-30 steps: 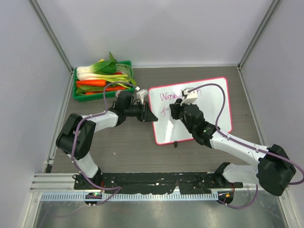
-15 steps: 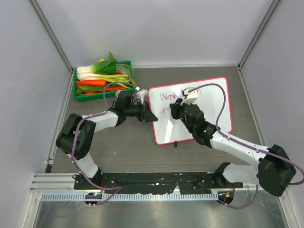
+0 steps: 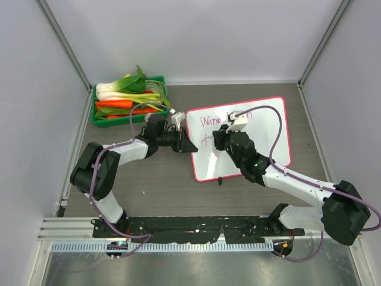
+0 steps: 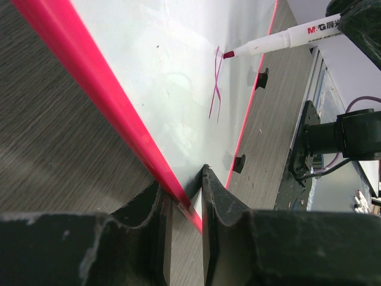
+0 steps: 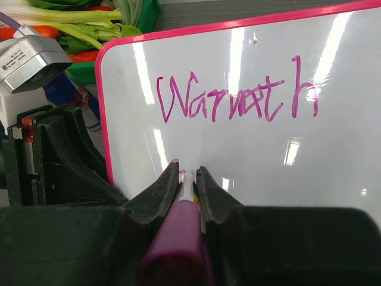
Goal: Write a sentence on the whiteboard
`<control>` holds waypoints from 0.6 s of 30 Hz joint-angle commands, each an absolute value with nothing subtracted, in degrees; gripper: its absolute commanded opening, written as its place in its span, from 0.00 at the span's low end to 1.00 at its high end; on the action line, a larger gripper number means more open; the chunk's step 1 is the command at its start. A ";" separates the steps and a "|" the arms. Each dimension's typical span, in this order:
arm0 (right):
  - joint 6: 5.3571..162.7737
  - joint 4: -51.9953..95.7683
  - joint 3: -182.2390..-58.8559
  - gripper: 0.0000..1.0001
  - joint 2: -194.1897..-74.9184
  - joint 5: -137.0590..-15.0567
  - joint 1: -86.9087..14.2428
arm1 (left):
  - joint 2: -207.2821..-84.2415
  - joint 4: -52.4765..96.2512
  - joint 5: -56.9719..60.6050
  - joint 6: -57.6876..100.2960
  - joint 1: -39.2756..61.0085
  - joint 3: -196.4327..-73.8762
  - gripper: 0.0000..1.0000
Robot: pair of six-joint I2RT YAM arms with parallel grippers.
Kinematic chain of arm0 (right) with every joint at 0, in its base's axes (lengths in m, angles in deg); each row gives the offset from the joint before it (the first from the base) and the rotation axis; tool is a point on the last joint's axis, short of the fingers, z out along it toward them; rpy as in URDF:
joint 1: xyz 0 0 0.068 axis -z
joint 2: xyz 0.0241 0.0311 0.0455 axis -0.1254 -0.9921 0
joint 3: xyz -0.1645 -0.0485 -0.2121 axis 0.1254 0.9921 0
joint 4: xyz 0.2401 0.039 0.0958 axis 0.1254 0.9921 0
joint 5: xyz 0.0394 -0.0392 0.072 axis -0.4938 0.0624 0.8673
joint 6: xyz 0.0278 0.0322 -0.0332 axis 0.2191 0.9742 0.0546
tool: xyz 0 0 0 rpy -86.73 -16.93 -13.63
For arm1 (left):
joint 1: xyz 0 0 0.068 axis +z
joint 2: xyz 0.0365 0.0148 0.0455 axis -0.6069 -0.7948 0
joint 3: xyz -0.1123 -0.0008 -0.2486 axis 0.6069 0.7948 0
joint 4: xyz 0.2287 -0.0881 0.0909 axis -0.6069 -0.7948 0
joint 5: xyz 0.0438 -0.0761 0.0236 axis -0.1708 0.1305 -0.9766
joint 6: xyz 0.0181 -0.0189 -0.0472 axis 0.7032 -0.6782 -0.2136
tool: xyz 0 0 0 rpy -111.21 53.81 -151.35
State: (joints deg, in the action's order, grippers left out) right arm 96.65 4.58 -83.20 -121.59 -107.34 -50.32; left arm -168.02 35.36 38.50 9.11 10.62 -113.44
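The whiteboard (image 3: 262,134), white with a pink frame, slants above the table. The sentence (image 5: 235,101) reads "Warmth" in pink on its top line. Below that sits a single crossed stroke (image 4: 215,89). My left gripper (image 4: 184,187) is shut on the whiteboard's pink left edge (image 4: 113,113), one finger on each side. My right gripper (image 5: 189,171) is shut on a pink marker (image 5: 178,238) over the board's left half. In the left wrist view the marker's tip (image 4: 228,54) touches the board just right of the stroke's top.
A green crate (image 3: 158,80) of leeks, carrots and greens stands at the back left, close behind the left arm's wrist. Two black feet (image 4: 262,77) stick out from the board's near edge. Grey walls close in the table on three sides.
The right wrist has edged very slightly down with the marker. The left gripper and the board have stayed put.
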 commanded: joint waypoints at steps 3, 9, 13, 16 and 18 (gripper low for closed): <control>96.15 5.21 -82.01 0.02 -120.53 -109.45 -50.10 | -170.29 30.07 33.02 16.27 9.07 -112.64 0.00; 96.32 5.65 -81.30 0.01 -120.09 -108.22 -50.18 | -170.38 30.07 33.02 16.27 9.07 -112.64 0.00; 96.41 6.00 -80.42 0.01 -119.31 -107.96 -50.18 | -170.37 30.15 33.02 16.27 9.15 -112.64 0.00; 96.59 6.61 -80.07 0.01 -118.87 -107.43 -50.10 | -170.38 30.07 33.02 16.27 9.15 -112.73 0.00; 96.67 6.88 -79.63 0.01 -118.34 -106.99 -50.18 | -170.38 30.07 33.02 16.27 9.15 -112.73 0.00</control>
